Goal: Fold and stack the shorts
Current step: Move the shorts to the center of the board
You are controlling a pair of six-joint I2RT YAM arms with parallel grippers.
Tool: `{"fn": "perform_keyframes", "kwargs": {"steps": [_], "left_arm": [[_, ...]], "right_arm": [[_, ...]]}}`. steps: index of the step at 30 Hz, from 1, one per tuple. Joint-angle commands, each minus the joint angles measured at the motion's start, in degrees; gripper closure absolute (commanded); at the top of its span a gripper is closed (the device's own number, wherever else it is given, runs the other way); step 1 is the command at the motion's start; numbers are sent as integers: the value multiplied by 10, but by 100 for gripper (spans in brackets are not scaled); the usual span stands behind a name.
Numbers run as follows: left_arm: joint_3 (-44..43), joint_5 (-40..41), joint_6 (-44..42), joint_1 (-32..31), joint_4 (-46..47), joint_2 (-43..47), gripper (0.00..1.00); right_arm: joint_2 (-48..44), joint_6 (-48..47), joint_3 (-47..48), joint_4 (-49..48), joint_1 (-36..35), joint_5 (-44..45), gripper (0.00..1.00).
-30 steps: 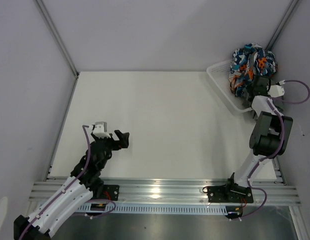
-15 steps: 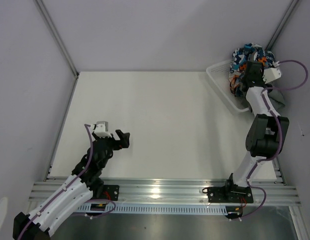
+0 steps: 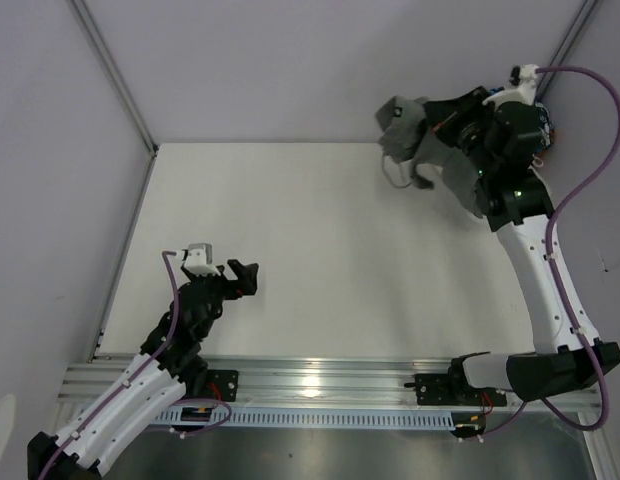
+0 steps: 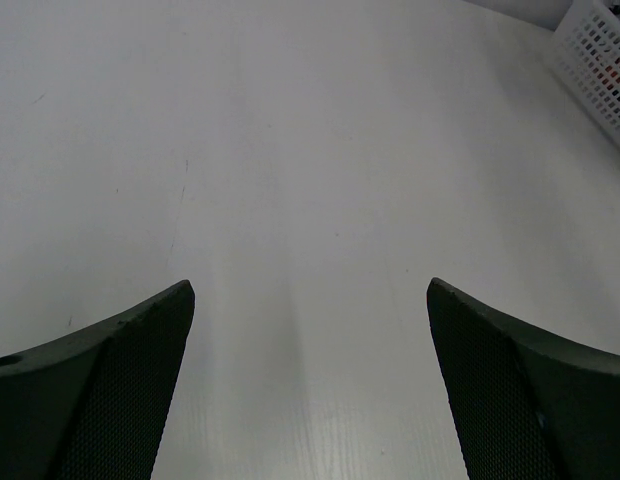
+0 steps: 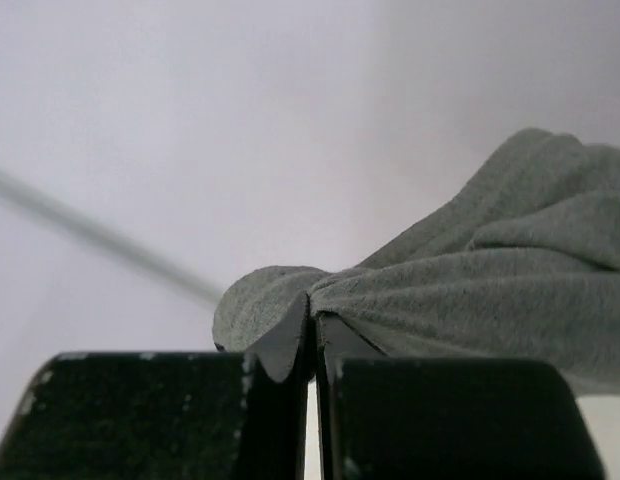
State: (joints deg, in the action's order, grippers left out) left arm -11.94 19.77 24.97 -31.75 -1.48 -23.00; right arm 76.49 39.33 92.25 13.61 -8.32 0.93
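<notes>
The right gripper (image 5: 312,325) is pressed together on a fold of the plain dark grey cloth shorts (image 3: 422,145). Its black fingers (image 5: 150,410) meet edge to edge, and in the wrist view the grey knit bunches just beyond their tips and spills off to the gripper's right. From above, that arm stands raised high at the far right, a purple cable (image 3: 594,120) looping off its wrist. The shorts hang from the gripper in a crumpled drape, lifted off the white bench (image 3: 320,250) and over its far right part. The left gripper (image 3: 245,278) hangs low over the near left part of the bench with its fingers spread wide, only bench surface showing between them. Ahead of it and to its right, a corner of the white plastic mesh basket (image 4: 602,50) shows, well apart from it.
</notes>
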Motion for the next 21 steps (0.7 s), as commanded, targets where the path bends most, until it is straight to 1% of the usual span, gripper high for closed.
{"fn": "perform_keyframes", "kwargs": {"steps": [1,2,3,6,8,10,11,12,13,14,15,16,18,21], "left_arm": [[-8,5,0,5,2,8,1],[-8,6,0,4,0,9,1],[-8,7,0,4,-2,9,1],[-12,11,2,5,-8,12,1],[-12,16,3,4,-12,15,1],[-12,18,3,4,-18,20,1],[-13,19,3,4,-20,22,1],[-12,20,3,5,-22,25,1],[-12,20,3,4,-23,29,1],[-11,20,3,5,-22,31,1],[-10,19,3,5,-22,33,1],[-11,19,3,4,-22,33,1],[-11,18,3,5,-21,31,1],[-10,15,3,5,-18,24,1]], "right_arm": [[-30,-14,-8,5,-70,-100,100],[-35,-23,-11,5,-102,-102,100],[-41,-26,-10,11,-115,-99,100],[-40,-42,-25,24,-137,-85,100],[-35,-43,-48,32,-131,-66,100],[-14,-29,-91,39,-104,-86,100],[-6,-22,-110,40,-94,-109,100],[4,-17,-130,39,-80,-118,99],[28,-18,-167,41,-76,-123,86],[42,-20,-181,47,-72,-124,67],[57,-22,-194,56,-65,-115,42],[82,-23,-203,79,-61,-100,27],[94,-32,-237,83,-61,-66,25],[74,-43,-295,51,-80,-27,22]]}}
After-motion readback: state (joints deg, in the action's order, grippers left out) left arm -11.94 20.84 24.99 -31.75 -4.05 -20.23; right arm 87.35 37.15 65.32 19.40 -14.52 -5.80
